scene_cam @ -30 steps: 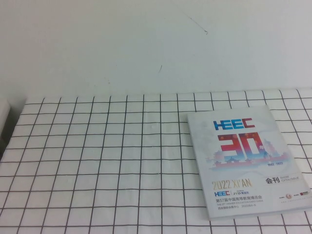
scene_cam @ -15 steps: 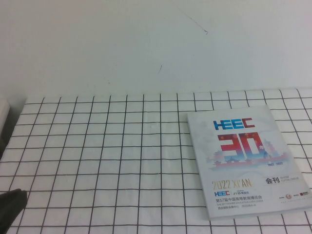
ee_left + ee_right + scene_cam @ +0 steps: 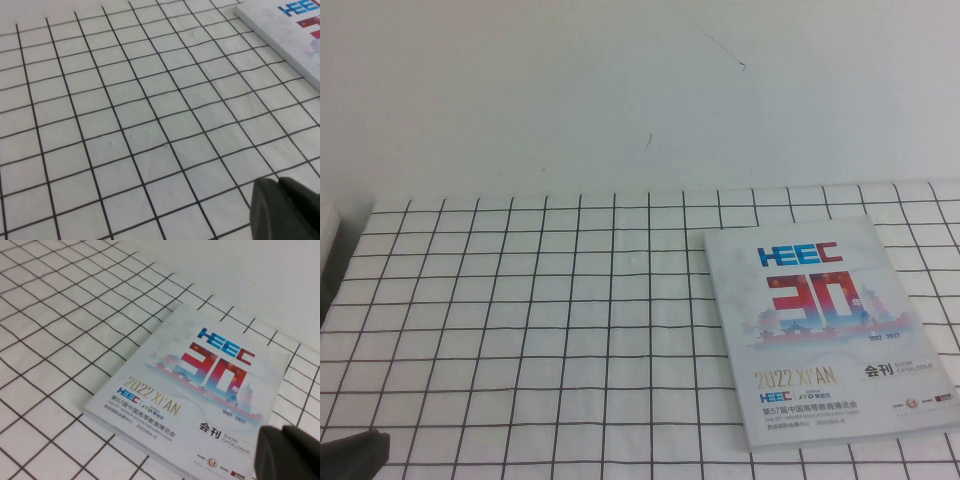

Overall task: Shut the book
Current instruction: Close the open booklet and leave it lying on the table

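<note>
Left gripper [image 3: 352,455] withdrawn nearside; right gripper [image 3: 290,452] near book [image 3: 185,390].

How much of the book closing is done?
It looks done: the book lies shut, front cover up, on the checked tablecloth. Nothing is in hand: the left gripper sits at the cloth's near left corner, and the right gripper hovers near the book. Nothing seems left.

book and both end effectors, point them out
book [image 3: 820,330], high view, middle of closed front cover
left end effector [image 3: 350,455], high view, dark tip, near-left corner
right end effector [image 3: 290,452], right wrist view, dark tip near book's corner
</note>
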